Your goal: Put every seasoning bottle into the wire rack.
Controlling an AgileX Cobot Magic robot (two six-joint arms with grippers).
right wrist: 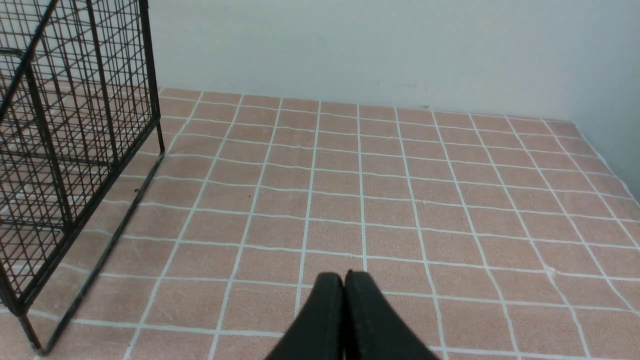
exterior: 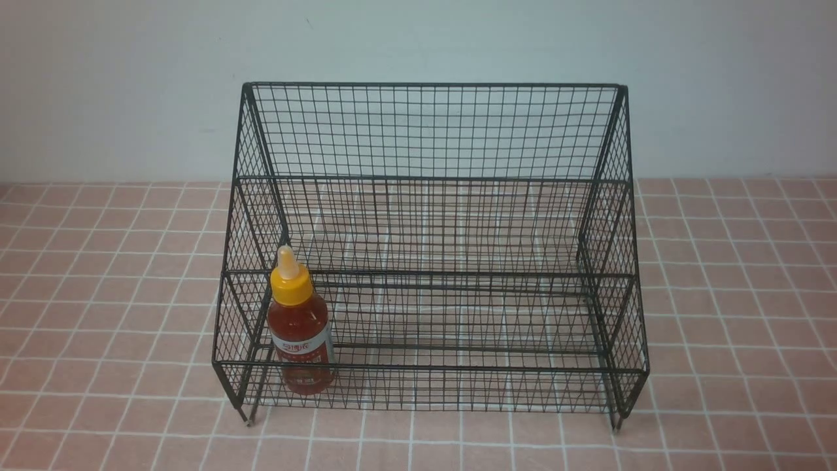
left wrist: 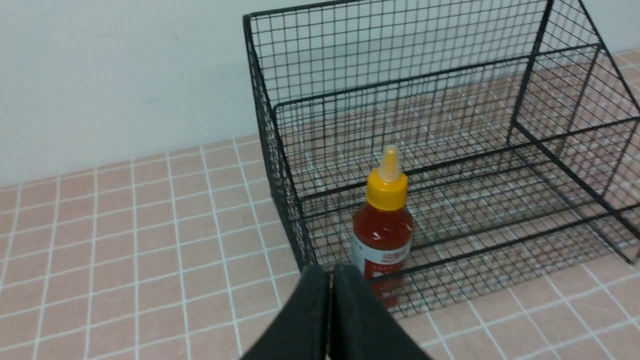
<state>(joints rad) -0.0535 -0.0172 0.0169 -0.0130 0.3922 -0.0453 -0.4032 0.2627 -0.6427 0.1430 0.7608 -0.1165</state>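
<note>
The wire rack [exterior: 431, 248] stands in the middle of the pink tiled table [exterior: 98, 294], its tall back panel toward the pale wall [exterior: 118, 78] at the far side. Its low front rail faces me, and both tiers are open from above and from the front. The one seasoning bottle [exterior: 299, 327] stands upright in the lower, near tier, tucked into the left corner just behind the front rail and just beside the left side mesh; its yellow nozzle rises above that rail. The rest of the lower tier to its right, and the whole upper tier, hold nothing that I can see. Open tile lies to the left and right of the rack and along the near edge in front of its short legs.

My left gripper [left wrist: 331, 272] hangs well back from the rack, outside the mesh, its fingers pressed together with nothing between them. My right gripper [right wrist: 344, 280] hangs over bare tile, well apart from the rack's right side, its fingers also together and holding nothing. Neither gripper touches the rack or the bottle.
</note>
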